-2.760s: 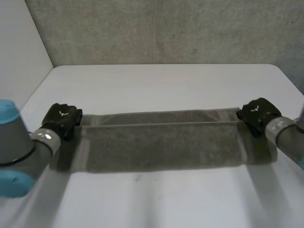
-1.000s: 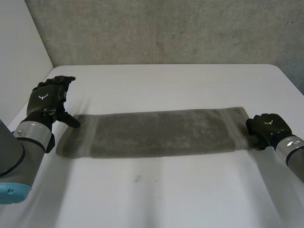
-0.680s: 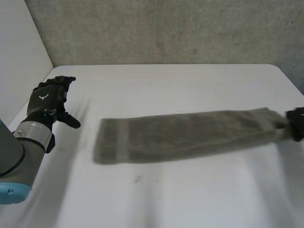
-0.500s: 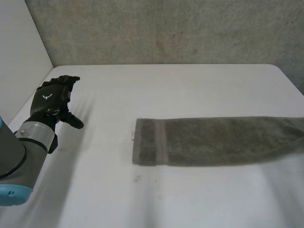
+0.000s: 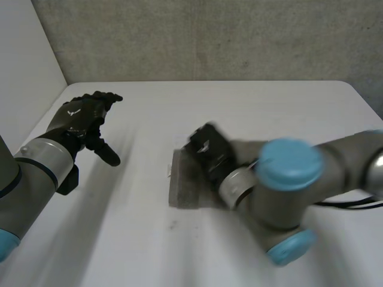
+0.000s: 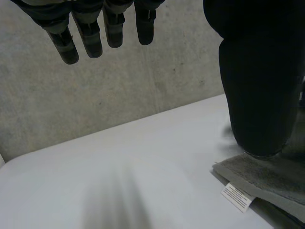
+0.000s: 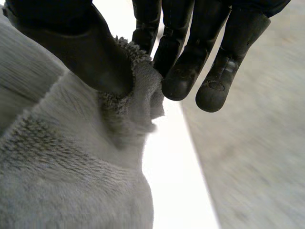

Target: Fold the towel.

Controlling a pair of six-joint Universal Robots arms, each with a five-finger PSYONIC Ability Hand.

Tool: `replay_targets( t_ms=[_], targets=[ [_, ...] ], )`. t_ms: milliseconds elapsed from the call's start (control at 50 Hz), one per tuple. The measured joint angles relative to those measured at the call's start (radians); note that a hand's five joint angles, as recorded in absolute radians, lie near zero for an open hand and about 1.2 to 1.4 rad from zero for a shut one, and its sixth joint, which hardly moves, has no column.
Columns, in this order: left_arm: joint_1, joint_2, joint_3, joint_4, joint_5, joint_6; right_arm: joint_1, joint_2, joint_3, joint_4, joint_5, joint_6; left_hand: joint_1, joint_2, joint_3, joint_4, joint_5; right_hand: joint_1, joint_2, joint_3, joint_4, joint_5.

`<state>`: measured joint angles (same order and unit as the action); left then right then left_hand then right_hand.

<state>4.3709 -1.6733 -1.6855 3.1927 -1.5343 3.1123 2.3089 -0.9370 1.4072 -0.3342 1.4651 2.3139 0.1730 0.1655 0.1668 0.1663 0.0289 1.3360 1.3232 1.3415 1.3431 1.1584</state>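
We see the left hand (image 5: 82, 117) held above the white table (image 5: 143, 251) on its left side, well apart from the grey towel (image 5: 181, 192). In the left wrist view its fingers (image 6: 90, 29) are straight and spread with the thumb (image 6: 259, 76) set wide from them, and they hold nothing. Past the thumb in that view 1 corner of the towel (image 6: 267, 177) lies flat on the table, with a small white label (image 6: 237, 197) sticking out at its edge and a second layer of cloth showing just beneath it. The right arm (image 5: 287, 179) reaches in from the right across the middle of the table and covers most of the towel, so in the head view we make out only the towel's left end, lying near the table's middle. The right hand (image 5: 209, 149) is over that end. In the right wrist view the right thumb (image 7: 78, 45) presses a bunched, fluffy edge of the towel (image 7: 71, 167) against the fingers (image 7: 183, 71) behind it, so this hand pinches the cloth at its edge; the outer fingers stand clear of it. Beyond the table stands a rough concrete wall (image 5: 209, 36).
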Motion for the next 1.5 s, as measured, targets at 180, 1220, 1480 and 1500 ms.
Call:
replay_targets(
  t_ms=[180,1220,1480,1500],
  targets=[
    [0.0,-0.013,-0.026,0.011,0.003,0.004,0.085,0.092,-0.02,0.012,0.003,0.07,0.0,0.0,0.0,0.0,0.0,-0.488,-0.486,-0.445,-0.464,-0.477],
    [-0.061,-0.029,-0.072,0.151,0.008,0.001,-0.522,-0.282,0.441,-0.076,-0.115,0.333,0.0,0.0,0.0,0.0,0.0,-0.007,-0.013,-0.003,-0.003,0.006],
    [-0.089,0.012,0.05,0.054,0.001,-0.004,0.001,-0.077,0.128,-0.039,-0.103,-0.003,0.0,0.0,0.0,0.0,0.0,-0.006,-0.011,-0.003,0.0,0.007],
    [-0.089,0.013,0.053,0.05,0.001,-0.003,0.033,-0.053,0.113,-0.038,-0.103,-0.024,0.0,0.0,0.0,0.0,0.0,-0.006,-0.011,-0.003,0.0,0.007]
  ],
)
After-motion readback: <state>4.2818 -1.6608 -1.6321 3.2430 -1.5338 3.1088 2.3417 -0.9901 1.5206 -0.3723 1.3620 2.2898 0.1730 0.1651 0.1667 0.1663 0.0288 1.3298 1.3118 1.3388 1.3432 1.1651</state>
